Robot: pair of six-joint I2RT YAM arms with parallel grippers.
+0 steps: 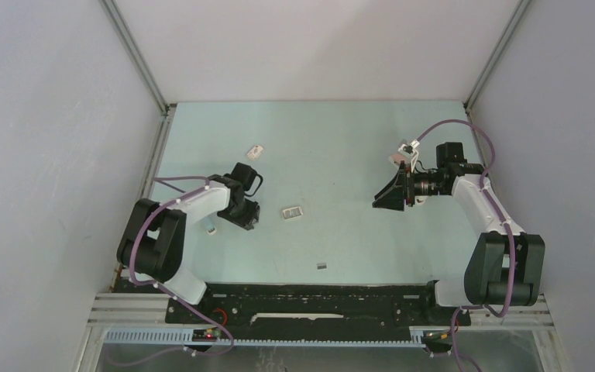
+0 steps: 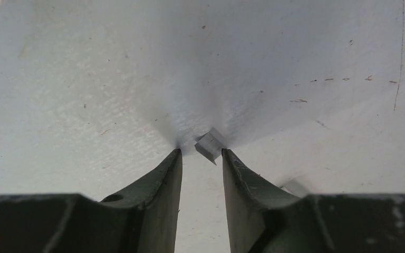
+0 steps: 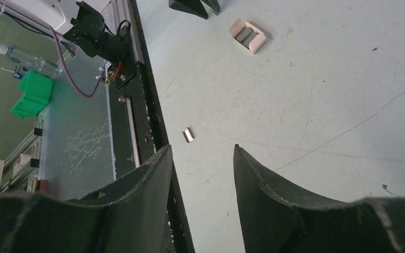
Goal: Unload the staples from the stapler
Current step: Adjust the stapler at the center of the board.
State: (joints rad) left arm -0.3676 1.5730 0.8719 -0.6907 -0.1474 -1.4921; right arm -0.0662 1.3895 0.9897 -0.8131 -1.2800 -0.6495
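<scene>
Left claw (image 2: pixel 201 152) down on pale surface (image 2: pixel 84 105), jaws apart, gripping nothing. Tiny grey staple strip (image 2: pixel 209 146) lies at tips, right against one fingertip. Right claw (image 3: pixel 202 147) held above surface, jaws apart, empty. Second staple strip (image 3: pixel 189 135) lies near front edge. Small open box (image 3: pixel 248 36) lies farther off.

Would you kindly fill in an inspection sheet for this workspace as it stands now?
Surface: pale green table, scuffed.
Job's things: staple strip on the table at the tips of the left gripper; second strip loose near the front edge; pale blue stapler partly under the left arm.
Clutter: open small box mid-table; small white item further back.
Grippers: left gripper open, low; right gripper open, empty.
Cables: purple cables along both arms.
Surroundings: white walls; green bin beyond the table.
</scene>
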